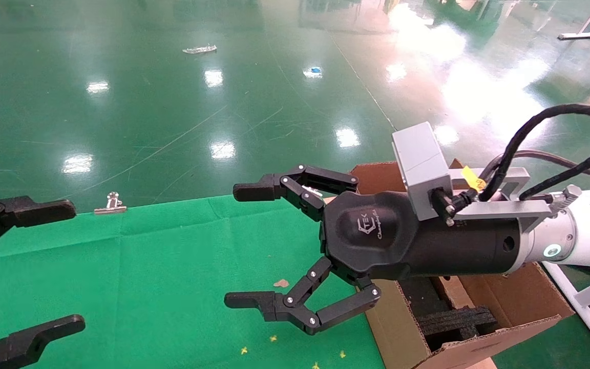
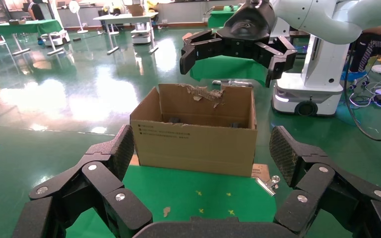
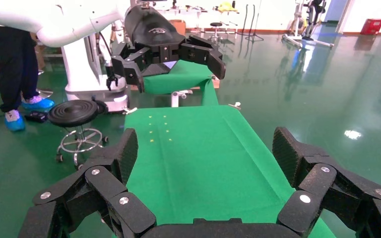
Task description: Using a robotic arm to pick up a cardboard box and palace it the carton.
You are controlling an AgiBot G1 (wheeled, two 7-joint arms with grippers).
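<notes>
My right gripper (image 1: 244,246) hangs open above the green cloth, just left of the carton (image 1: 397,328), with nothing between its fingers. The white robotic arm (image 1: 584,230) behind it reaches in over the carton. The carton is a large brown box with a torn rim and black foam (image 1: 454,320) inside; the left wrist view shows its printed side (image 2: 193,144) and the right gripper (image 2: 230,64) above it. My left gripper (image 1: 69,265) is open and empty at the table's left side. The cardboard box is in view.
The green cloth (image 1: 146,266) covers the table, with small yellow marks (image 1: 273,338) near the front. A metal binder clip (image 1: 110,203) lies on the far edge. Green floor lies beyond. A stool (image 3: 74,113) and a person (image 3: 10,64) stand off the table's left end.
</notes>
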